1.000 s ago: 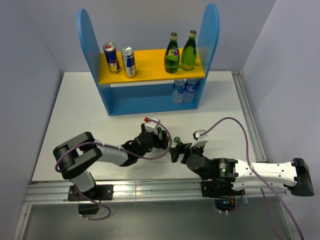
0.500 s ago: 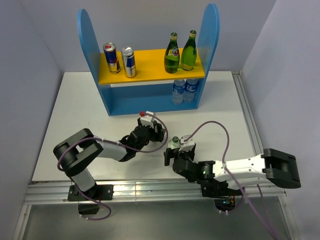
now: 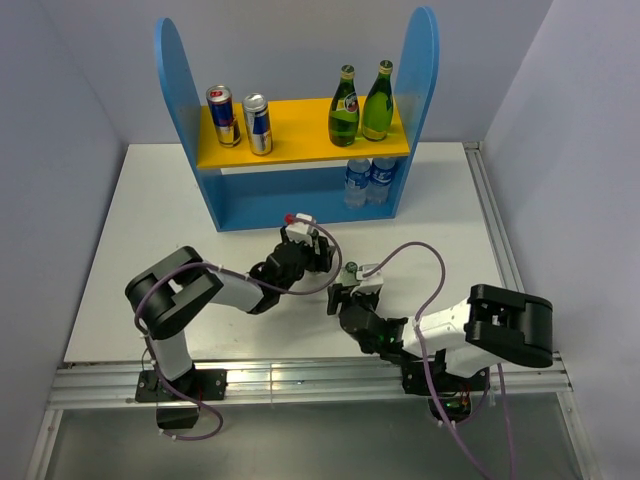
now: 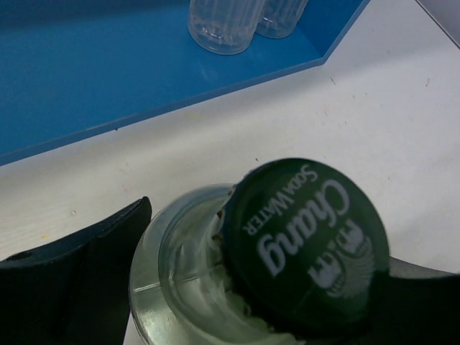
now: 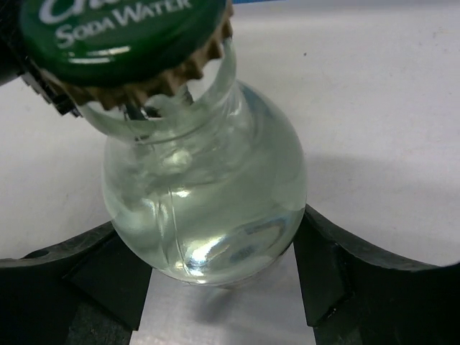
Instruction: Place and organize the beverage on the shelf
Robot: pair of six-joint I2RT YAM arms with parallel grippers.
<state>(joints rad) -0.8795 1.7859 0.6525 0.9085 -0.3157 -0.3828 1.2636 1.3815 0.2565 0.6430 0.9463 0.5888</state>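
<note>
**2 grippers on 2 soda bottles, in front of the shelf**

From above: the big blue shelf with 2 tall round-topped sides stands at the far edge of the white tabletop. Its yellow board holds 2 shiny cans at the left end and 2 green glass bottles at the right end. 2 small clear water bottles stand on the blue base below them. 2 clear glass soda bottles with green caps are near the middle of the tabletop, a short way in front of the shelf. The left gripper is at 1 and the right gripper is at the other.

Left wrist view: the green cap fills the middle. 1 black finger touches the glass. The other finger shows beside the cap, and this gripper is clamped on its bottle.

Right wrist view: the bottle's round body sits between 2 black fingers. Both press on the glass, so this gripper is clamped on the bottle. I cannot tell if the bottle rests on the tabletop.

I think the step is grabbing the bottles. Carrying has not begun. Next, each gripper should keep hold of its own bottle. Each should lift its bottle, take it to the far edge, and set it upright in a bare spot on the shelf without bumping the drinks there.
</note>
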